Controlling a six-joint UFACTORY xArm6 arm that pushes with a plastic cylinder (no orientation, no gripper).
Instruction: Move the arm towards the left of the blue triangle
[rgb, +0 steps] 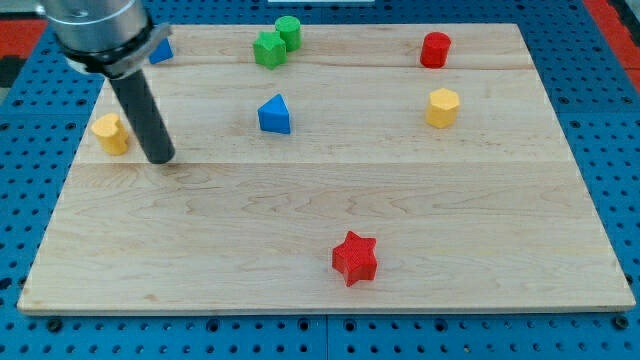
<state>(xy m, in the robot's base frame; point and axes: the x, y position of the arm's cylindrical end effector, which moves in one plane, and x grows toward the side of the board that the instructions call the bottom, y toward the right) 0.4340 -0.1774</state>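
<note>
My tip (160, 158) rests on the worktop (320, 230), well left of the blue triangle (274, 114), just right of the yellow block (111, 133).

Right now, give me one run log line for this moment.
my tip: view's left of blue triangle, apart | beside yellow block | board: blue triangle unmoved centre-top

The board (330, 200) is pale wood with visible grain and a smooth, matt finish, lying on a blue perforated surface (610, 120). The blue triangle (274, 114) and red star (354, 258) look like matt plastic. The rod above my tip (160, 158) is dark with a slight sheen.
</note>
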